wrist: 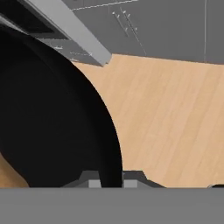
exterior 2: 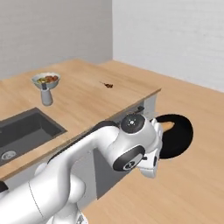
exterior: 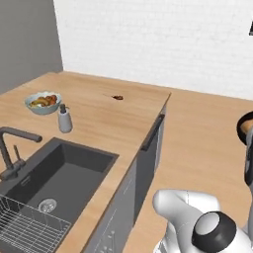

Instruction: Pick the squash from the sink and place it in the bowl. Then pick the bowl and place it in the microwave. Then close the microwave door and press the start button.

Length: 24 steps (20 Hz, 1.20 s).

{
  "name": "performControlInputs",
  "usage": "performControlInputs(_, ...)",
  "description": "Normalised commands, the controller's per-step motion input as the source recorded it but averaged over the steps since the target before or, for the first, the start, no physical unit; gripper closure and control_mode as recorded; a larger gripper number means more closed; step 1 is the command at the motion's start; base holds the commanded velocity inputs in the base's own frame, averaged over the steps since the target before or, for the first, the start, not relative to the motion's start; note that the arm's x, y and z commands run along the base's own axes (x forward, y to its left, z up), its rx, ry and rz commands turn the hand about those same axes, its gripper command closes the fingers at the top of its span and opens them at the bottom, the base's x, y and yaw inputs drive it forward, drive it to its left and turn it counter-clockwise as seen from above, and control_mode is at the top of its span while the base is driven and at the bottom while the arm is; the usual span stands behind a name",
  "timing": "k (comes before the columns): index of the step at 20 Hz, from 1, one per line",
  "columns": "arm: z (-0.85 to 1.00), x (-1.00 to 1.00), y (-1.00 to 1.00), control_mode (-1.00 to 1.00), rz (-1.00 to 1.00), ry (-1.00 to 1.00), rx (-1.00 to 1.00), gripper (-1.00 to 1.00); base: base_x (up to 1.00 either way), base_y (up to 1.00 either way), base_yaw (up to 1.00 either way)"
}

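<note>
The glossy black bowl (exterior 2: 178, 135) hangs in the air past the counter's end, above the wooden floor, and also shows at the right edge of the left base view (exterior: 245, 129). The orange-tan squash (exterior 2: 168, 126) lies inside it, and a tan sliver of it (wrist: 8, 176) shows low in the hand view. My gripper (wrist: 111, 183) is shut on the bowl's rim (wrist: 111, 153), one finger on each side. The dark sink (exterior: 64, 173) (exterior 2: 26, 127) has nothing in its basin. A grey-edged dark panel (wrist: 74, 30) crosses the hand view's top left; I cannot tell if it is the microwave door.
On the wooden counter (exterior: 113, 123) stand a pale dish of fruit (exterior: 43, 102) (exterior 2: 46, 79) and a soap dispenser (exterior: 64, 120) (exterior 2: 46, 97). The faucet (exterior: 10, 148) and wire rack (exterior: 29, 227) sit at the sink. Grey cabinets (wrist: 131, 26) stand beyond the open floor (wrist: 175, 122).
</note>
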Motion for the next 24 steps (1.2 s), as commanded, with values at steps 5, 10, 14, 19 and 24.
performControlInputs(5, 0.0, 0.0, 0.0, 1.0, 0.0, 0.0, 0.0, 1.0, 0.59, -0.07, -0.41)
performControlInputs(10, 0.0, 0.0, 0.0, 1.0, 0.0, 0.0, 0.0, 1.0, 0.89, -0.02, -0.29)
performControlInputs(14, 0.0, 0.0, 0.0, 1.0, 0.0, 0.0, 0.0, 1.0, 1.0, -0.22, -0.22)
performControlInputs(19, 0.0, 0.0, 0.0, 1.0, 0.0, 0.0, 0.0, 1.0, 1.0, -0.02, -0.24)
performControlInputs(24, 0.0, 0.0, 0.0, 1.0, 0.0, 0.0, 0.0, 1.0, 1.0, 0.0, -0.28)
